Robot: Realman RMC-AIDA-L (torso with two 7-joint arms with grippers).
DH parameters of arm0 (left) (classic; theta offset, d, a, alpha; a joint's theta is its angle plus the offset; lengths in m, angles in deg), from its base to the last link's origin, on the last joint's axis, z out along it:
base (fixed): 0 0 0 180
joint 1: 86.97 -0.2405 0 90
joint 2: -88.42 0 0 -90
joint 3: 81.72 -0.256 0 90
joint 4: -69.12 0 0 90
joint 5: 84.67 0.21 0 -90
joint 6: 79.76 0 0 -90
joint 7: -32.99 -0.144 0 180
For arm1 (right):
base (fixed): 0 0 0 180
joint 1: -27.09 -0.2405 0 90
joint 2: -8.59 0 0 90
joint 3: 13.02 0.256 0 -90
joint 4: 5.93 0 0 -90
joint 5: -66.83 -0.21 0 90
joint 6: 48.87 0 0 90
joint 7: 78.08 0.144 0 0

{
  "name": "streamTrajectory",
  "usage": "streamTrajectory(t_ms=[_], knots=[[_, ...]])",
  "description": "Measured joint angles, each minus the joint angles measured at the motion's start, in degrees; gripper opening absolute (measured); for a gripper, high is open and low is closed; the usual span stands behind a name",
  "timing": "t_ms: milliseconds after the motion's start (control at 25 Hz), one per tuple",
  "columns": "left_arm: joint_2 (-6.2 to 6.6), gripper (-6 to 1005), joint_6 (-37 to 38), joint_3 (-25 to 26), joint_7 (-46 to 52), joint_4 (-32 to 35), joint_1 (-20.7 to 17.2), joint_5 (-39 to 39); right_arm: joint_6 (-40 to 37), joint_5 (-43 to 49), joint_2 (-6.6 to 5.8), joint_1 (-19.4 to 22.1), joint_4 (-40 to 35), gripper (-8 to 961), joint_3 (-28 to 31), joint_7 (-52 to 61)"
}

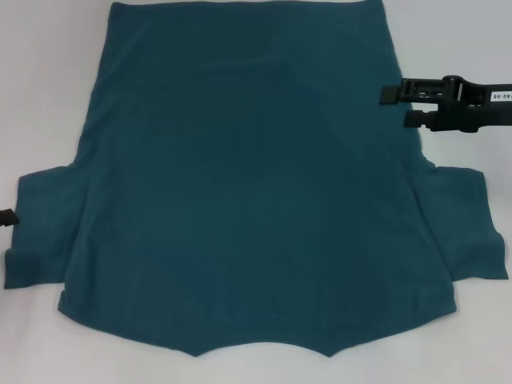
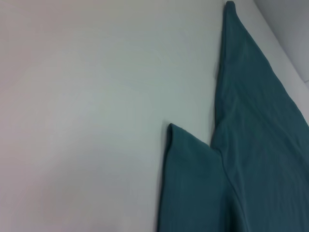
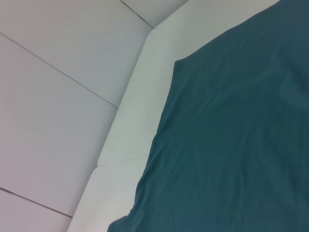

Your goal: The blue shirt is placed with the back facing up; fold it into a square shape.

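A large blue shirt (image 1: pixel 240 192) lies spread flat on a white tabletop (image 1: pixel 48 80), filling most of the head view. Its straight hem is at the far edge, and its neckline, a shallow curved notch, is at the near edge. Both short sleeves stick out sideways, one at the near left and one at the near right. The fabric is plain and mostly smooth, with faint creases.

The right gripper (image 1: pixel 394 107) reaches in from the right side, level with the far half of the shirt. Its two black fingers (image 1: pixel 408 90) point left, wide open with nothing between them, their tips over the shirt's right edge.

The left gripper (image 1: pixel 7 217) shows only as a small dark tip at the left border, just beside the left sleeve. Whether its fingers are apart or together cannot be told.
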Motion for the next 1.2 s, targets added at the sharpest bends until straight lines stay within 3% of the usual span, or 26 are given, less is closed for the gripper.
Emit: streamTrajectory(t_ms=[1200], knots=[[-0.03,798,-2.6,-1.1,-1.2,-3.4,0.4,1.5,0.2,0.0,-0.04,0.9,0.1,922,0.2,0.1]])
